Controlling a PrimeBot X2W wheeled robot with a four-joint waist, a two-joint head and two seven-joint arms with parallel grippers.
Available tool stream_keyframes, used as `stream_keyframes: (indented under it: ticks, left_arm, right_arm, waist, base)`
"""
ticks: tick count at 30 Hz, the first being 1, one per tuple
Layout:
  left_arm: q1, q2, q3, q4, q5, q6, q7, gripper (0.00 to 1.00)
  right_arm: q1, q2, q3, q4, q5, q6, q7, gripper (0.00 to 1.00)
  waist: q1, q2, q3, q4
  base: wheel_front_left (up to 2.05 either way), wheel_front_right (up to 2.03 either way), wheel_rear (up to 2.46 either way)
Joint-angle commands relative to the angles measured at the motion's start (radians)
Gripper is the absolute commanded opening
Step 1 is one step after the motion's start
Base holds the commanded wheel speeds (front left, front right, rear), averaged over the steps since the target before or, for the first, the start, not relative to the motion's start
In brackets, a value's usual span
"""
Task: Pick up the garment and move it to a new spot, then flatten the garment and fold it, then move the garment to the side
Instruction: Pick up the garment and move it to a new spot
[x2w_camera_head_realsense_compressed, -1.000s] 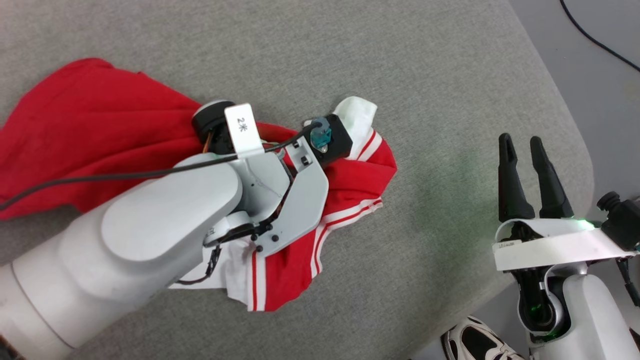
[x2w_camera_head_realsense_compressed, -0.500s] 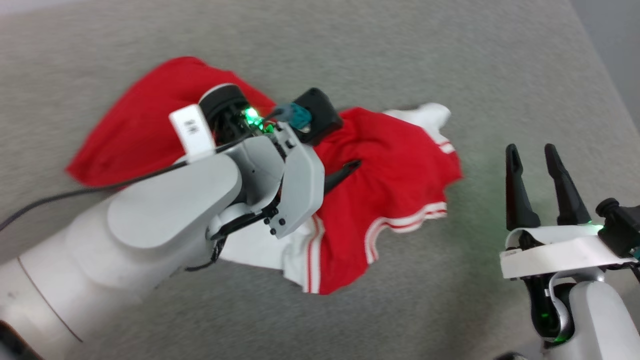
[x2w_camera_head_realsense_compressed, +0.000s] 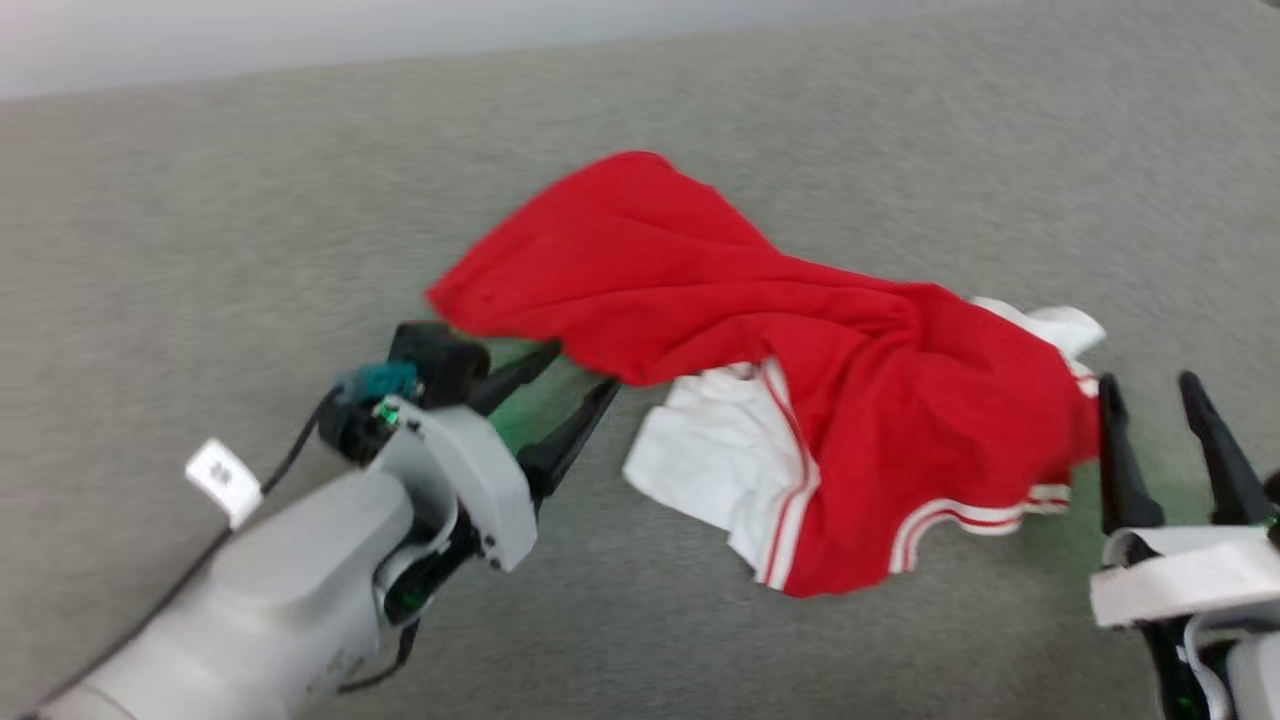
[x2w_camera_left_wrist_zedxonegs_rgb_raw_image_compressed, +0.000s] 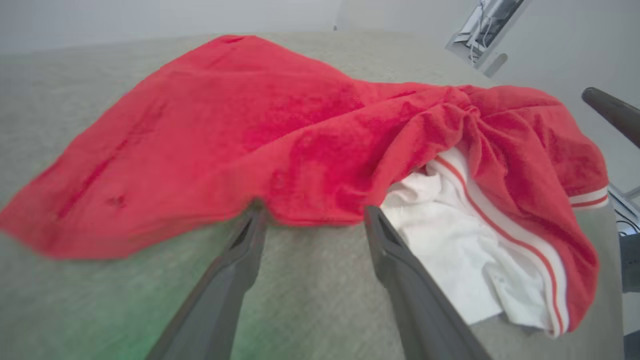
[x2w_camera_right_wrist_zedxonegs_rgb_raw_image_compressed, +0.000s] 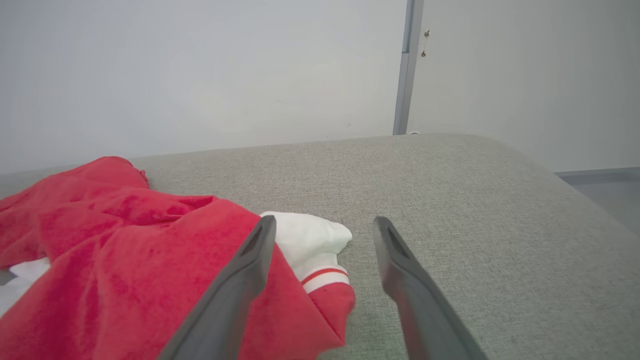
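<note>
On the grey upholstered pad (x2w_camera_head_realsense_compressed: 300, 250), about midway across it, the garment (x2w_camera_head_realsense_compressed: 800, 380) lies in a crumpled heap. Its red body fans out toward the far left. One white sleeve with striped trim is tucked under on the near side, and a second white sleeve pokes out at the right end. No lettering shows, so I'd guess the chest is turned down or folded inside.

The left gripper (x2w_camera_head_realsense_compressed: 583, 367) sits low at the near red hem with its jaws spread wide and nothing in them. In the left wrist view the hem is blurred, and I can't say for sure whether the fingertips touch the cloth or stop just short of it. The right gripper (x2w_camera_head_realsense_compressed: 1149, 383) is also wide apart and empty, with its inner finger just beside the shirt's right edge near the white cuff.

Flattening looks like the step in hand, and the twist through the middle is the main worry. If either gripper pinches the top layer along with the sleeve folded beneath it, pulling outward would tighten the bunch instead of opening it. A bite that is too shallow at the hem could slip off the soft cotton. Fingers driven down hard might snag the pad's weave. Dragging the shirt far to the right risks it sliding over the pad's rounded edge.
</note>
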Motion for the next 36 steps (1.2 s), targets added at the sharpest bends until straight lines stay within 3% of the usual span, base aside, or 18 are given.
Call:
stream_keyframes:
  ticks: [1,8,12,17,27,36]
  left_arm:
    - [0.054,-0.016,0.034,0.031,-0.003,0.003,-0.013,1.00]
    - [0.264,-0.069,0.387,0.037,0.147,0.006,-0.015,1.00]
    - [0.413,-0.095,0.597,-0.008,0.268,0.004,-0.015,1.00]
    - [0.565,-0.124,0.787,-0.083,0.419,0.003,-0.015,1.00]
    - [0.780,-0.229,1.097,-0.300,0.690,0.010,-0.015,1.00]
    - [0.868,-0.305,1.203,-0.400,0.810,0.003,-0.015,1.00]
  right_arm:
    - [0.032,-0.021,-0.022,0.003,-0.001,-0.001,0.000,1.00]
    - [0.104,-0.061,-0.083,-0.008,-0.002,-0.001,-0.001,1.00]
    - [0.138,-0.070,-0.107,-0.011,0.001,-0.001,0.000,1.00]
    - [0.167,-0.069,-0.122,-0.009,0.004,-0.001,0.000,1.00]
    - [0.150,-0.055,-0.137,-0.036,0.030,-0.001,0.000,1.00]
    - [0.153,-0.044,-0.143,-0.080,0.068,-0.001,0.000,1.00]
  waist:
    - [0.0000,-0.0001,-0.086,0.138]
    - [0.0000,-0.0001,-0.109,0.230]
    - [0.0000,-0.0001,-0.128,0.255]
    - [0.0000,-0.0001,-0.160,0.260]
    - [0.0000,-0.0001,-0.196,0.218]
    - [0.0000,-0.0001,-0.214,0.190]
  base:
    - [0.00,0.00,0.00]
    - [0.00,0.00,0.00]
    - [0.00,0.00,0.00]
    - [0.00,0.00,0.00]
    - [0.00,0.00,0.00]
    - [0.00,0.00,0.00]
